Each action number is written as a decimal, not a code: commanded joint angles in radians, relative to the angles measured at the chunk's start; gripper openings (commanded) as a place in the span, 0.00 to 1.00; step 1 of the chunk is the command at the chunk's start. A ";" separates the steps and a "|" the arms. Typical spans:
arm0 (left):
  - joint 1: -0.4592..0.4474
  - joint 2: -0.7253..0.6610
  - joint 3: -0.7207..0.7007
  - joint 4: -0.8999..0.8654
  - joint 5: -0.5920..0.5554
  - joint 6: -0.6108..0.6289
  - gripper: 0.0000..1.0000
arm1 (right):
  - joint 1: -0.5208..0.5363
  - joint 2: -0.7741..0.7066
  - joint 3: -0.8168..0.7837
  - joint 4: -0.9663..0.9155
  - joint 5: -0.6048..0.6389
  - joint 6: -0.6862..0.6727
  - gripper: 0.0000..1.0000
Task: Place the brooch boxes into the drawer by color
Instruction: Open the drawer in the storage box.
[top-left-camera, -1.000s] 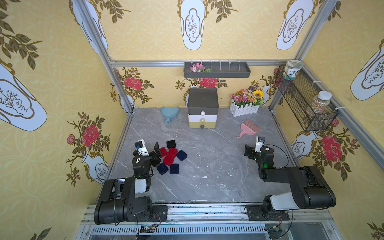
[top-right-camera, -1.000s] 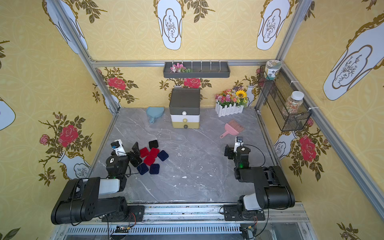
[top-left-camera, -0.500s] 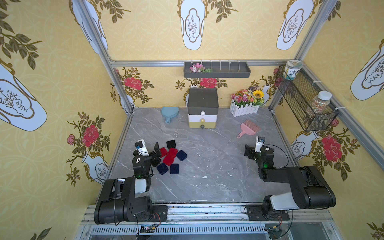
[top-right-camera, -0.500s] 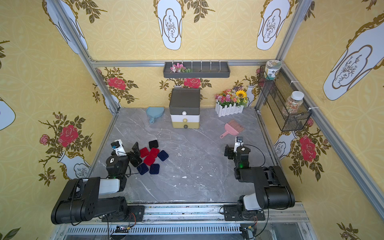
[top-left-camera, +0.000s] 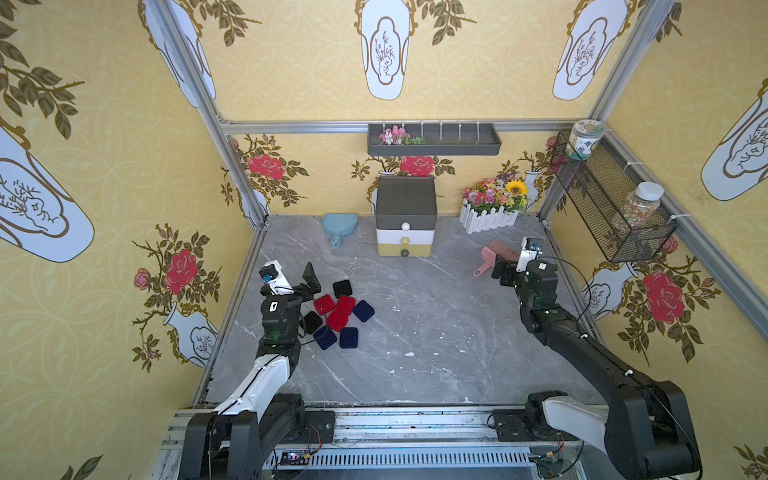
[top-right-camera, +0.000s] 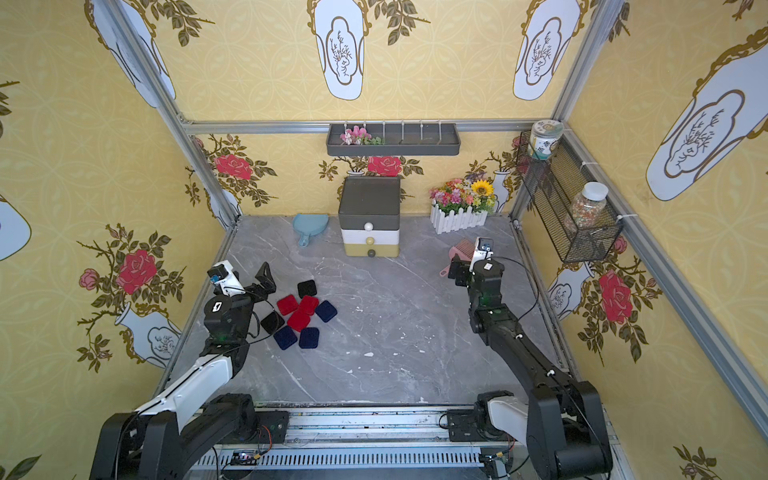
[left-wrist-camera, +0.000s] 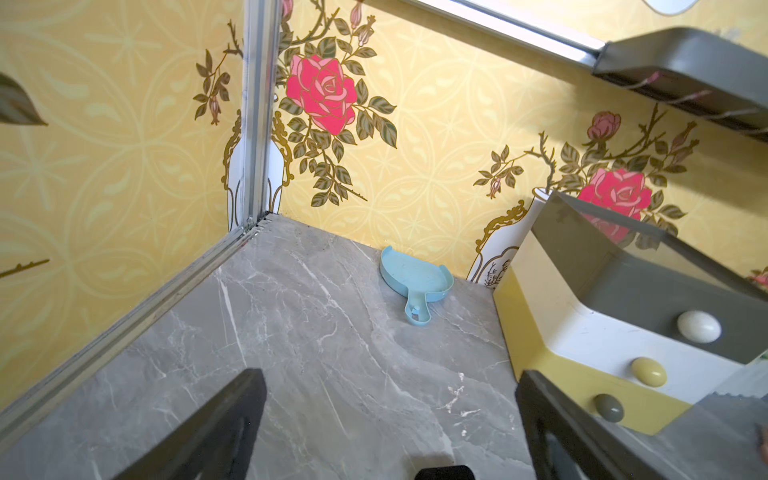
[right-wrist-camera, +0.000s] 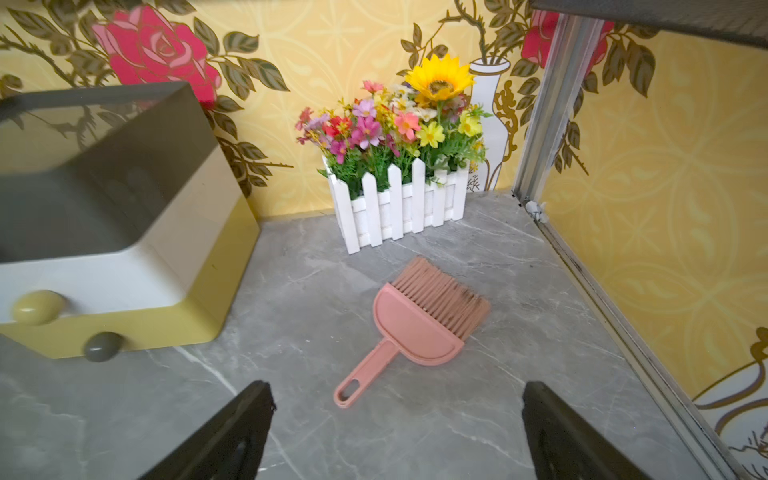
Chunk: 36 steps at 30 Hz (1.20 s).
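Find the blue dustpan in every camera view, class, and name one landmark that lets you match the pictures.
In a top view: blue dustpan at the far end, beside the drawer chest, on the left arm's side.
In a top view: dustpan likewise beside the chest.
Left wrist: dustpan lying flat, near the chest's side.
Right wrist: not in it.
Shared landmark: the drawer chest, in all four views.

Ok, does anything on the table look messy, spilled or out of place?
The brooch boxes lie jumbled in a mixed-colour pile beside the left claw, some overlapping. A few white flecks dot the tabletop nearby; crumbs or marbling, I cannot tell. Nothing else stands out.
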 joint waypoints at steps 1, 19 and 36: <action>-0.028 -0.078 0.064 -0.189 0.076 -0.131 1.00 | 0.061 -0.017 0.095 -0.275 0.004 0.131 0.97; -0.071 -0.232 0.343 -0.816 0.291 -0.209 1.00 | 0.403 0.480 0.578 -0.336 -0.154 0.462 0.95; -0.070 -0.245 0.328 -0.833 0.284 -0.182 1.00 | 0.405 0.826 0.889 -0.251 -0.248 0.542 0.76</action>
